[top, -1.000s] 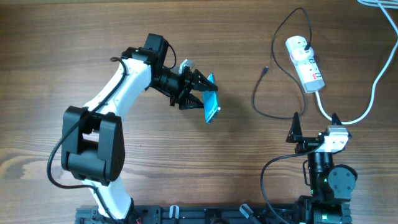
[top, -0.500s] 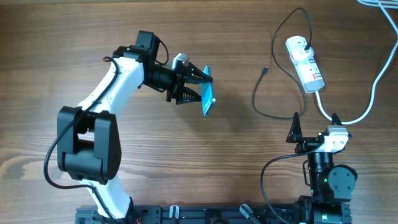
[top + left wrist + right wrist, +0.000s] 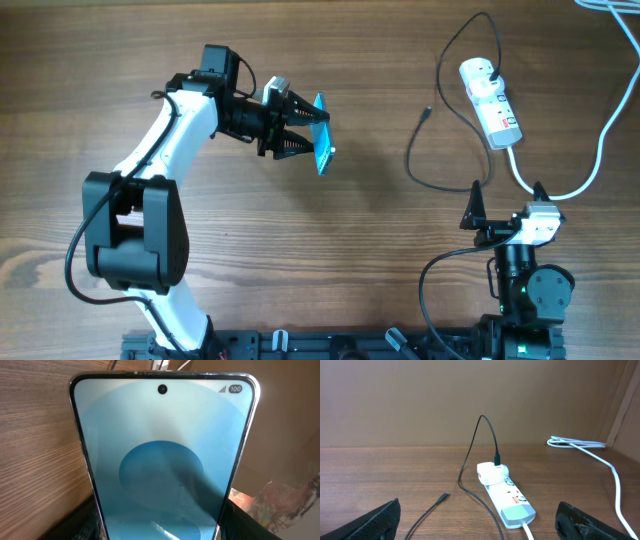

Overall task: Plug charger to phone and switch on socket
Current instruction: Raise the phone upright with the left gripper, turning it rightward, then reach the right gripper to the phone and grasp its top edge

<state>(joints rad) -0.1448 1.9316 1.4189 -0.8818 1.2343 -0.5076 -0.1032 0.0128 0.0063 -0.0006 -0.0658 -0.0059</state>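
Observation:
My left gripper (image 3: 300,130) is shut on the phone (image 3: 320,148) and holds it on edge above the table, left of the middle. In the left wrist view the phone's blue screen (image 3: 162,455) fills the frame between the fingers. The charger cable (image 3: 425,160) lies loose at the right, its plug tip (image 3: 427,112) free on the wood. It runs up to the white adapter on the socket (image 3: 490,103). My right gripper (image 3: 503,205) is open and empty at the front right. It faces the socket (image 3: 507,499) and the plug tip (image 3: 442,497).
A thick white cord (image 3: 600,150) runs from the socket out to the right edge and the back corner. It also shows in the right wrist view (image 3: 600,457). A brown wall stands behind the table.
My left arm has swung the phone up and to the left, away from the table's middle. The right arm, cable and socket have not moved.

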